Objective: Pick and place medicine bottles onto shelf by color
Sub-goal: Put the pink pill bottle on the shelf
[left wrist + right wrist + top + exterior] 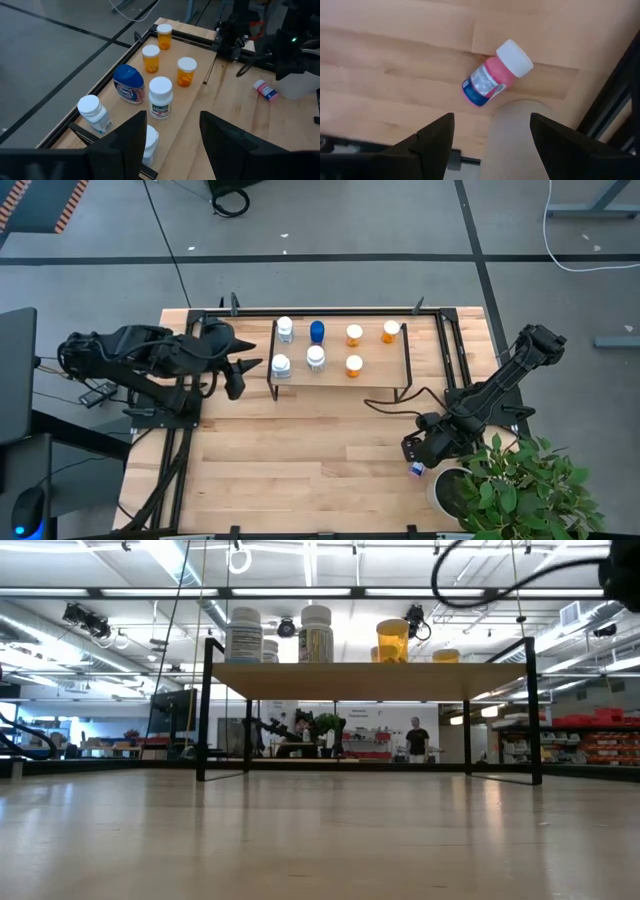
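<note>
Seven medicine bottles stand upright on the shelf (340, 378): three white (281, 365), one blue (317, 331) and three orange (354, 365); the left wrist view shows the blue one (129, 84) too. A pink bottle (495, 75) with a white cap lies on its side on the table by the right near corner (415, 469). My right gripper (492, 135) is open above it, touching nothing. My left gripper (243, 377) is open, just off the shelf's left end (172, 140).
A potted plant (525, 485) in a pale pot (515, 135) stands right beside the pink bottle at the right near corner. Black frame rails (180, 470) run along the table's left, far and right sides. A cable (390, 402) loops in the air in front of the shelf's right end.
</note>
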Robot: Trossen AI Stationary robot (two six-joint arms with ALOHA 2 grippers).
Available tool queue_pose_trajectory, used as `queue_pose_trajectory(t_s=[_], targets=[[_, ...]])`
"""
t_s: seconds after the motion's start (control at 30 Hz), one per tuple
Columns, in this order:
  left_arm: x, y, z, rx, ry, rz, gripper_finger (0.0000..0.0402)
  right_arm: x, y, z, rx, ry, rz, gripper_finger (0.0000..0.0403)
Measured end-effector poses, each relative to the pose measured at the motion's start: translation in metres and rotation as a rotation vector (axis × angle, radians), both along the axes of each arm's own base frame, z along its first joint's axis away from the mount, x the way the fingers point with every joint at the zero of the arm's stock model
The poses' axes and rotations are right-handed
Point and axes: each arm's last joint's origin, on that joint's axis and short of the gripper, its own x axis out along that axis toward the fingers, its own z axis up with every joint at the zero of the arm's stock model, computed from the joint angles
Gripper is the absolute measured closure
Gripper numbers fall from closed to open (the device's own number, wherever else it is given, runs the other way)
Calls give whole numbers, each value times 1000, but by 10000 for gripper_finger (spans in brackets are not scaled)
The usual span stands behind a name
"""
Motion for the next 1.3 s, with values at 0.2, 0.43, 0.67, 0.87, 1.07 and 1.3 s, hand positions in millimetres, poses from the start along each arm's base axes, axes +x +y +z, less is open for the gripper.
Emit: queue_pose_trajectory(t_s=[0.2, 0.43, 0.67, 0.87, 1.07, 1.3], targets=[[0, 0, 0, 1, 0, 0, 212, 1, -6, -21, 61, 57, -59, 134], [-2, 1, -3, 9, 38, 0, 212, 6, -15, -47, 136, 25, -115, 134], [-5, -1, -7, -16, 96, -49, 212, 1, -24, -63, 124, 65, -138, 134], [-5, -1, -8, -39, 95, -41, 212, -5, -28, -79, 134, 58, -135, 134], [-5, -1, -8, -57, 86, -28, 212, -8, -30, -87, 125, 46, -135, 134], [-5, -1, -8, -60, 84, -26, 212, -7, -31, -87, 98, 19, -121, 140]])
